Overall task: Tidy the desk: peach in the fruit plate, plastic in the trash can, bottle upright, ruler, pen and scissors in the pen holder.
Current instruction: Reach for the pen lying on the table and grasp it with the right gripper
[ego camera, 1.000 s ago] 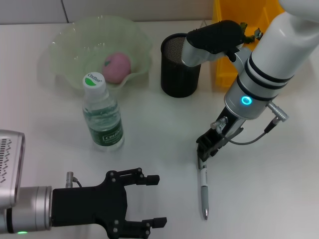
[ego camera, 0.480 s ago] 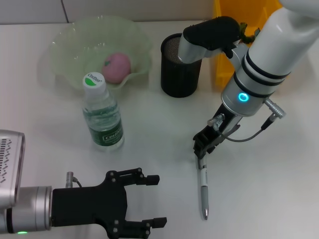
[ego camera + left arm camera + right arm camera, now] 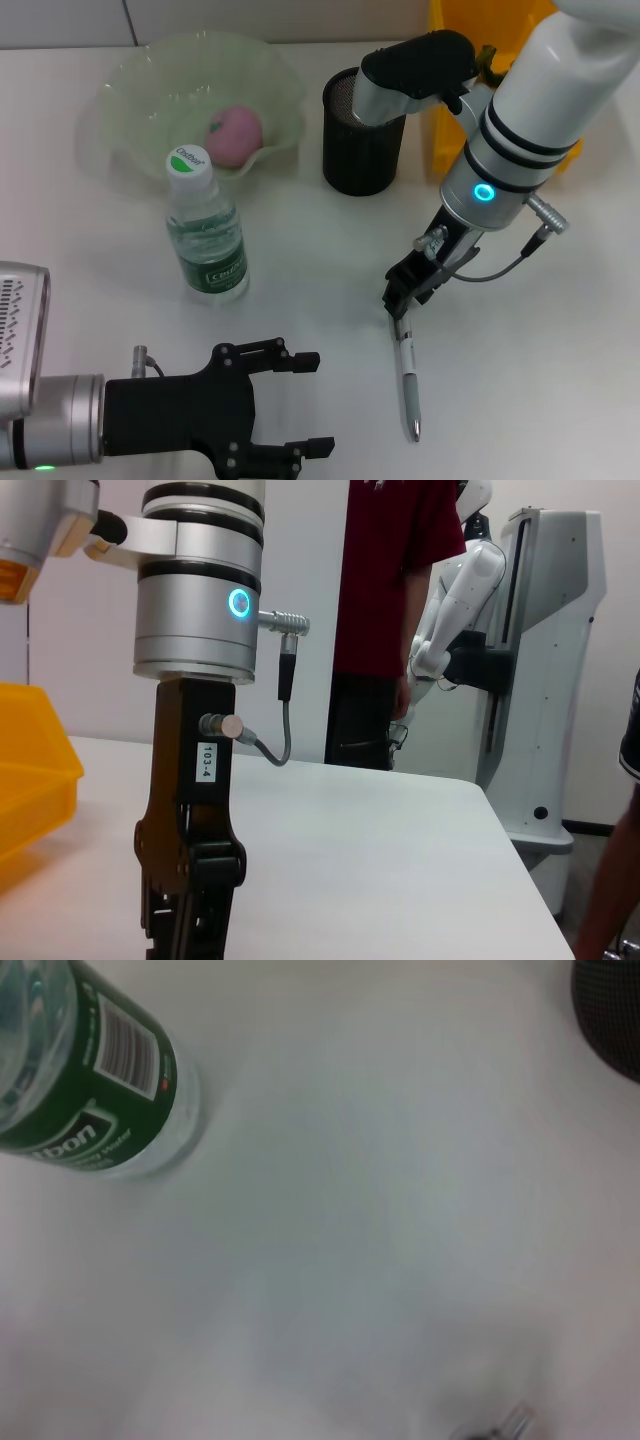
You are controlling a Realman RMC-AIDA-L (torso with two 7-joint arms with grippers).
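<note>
Right claw point(image 3: 400, 300): low over the white worktop point(image 3: 300, 260), at the upper end of the pen point(image 3: 408, 385); whether its fingers are apart or clamped on the pen cannot be told.
Pen: flat on the worktop, running from the claw toward the robot.
Pen holder point(image 3: 361, 131): beyond the claw, black mesh.
Step, judged: pen pickup. Next: secure grip, lift, carry to holder.
Left claw point(image 3: 295, 405): spread apart, parked, well aside.

Right tool point(image 3: 185, 920) carries a white sticker reading "103-4", vertical. Bottle point(image 3: 85, 1080): green label w/ barcode, partial white letters "bon". Bottle cap point(image 3: 188, 160) has print, too small to read.
</note>
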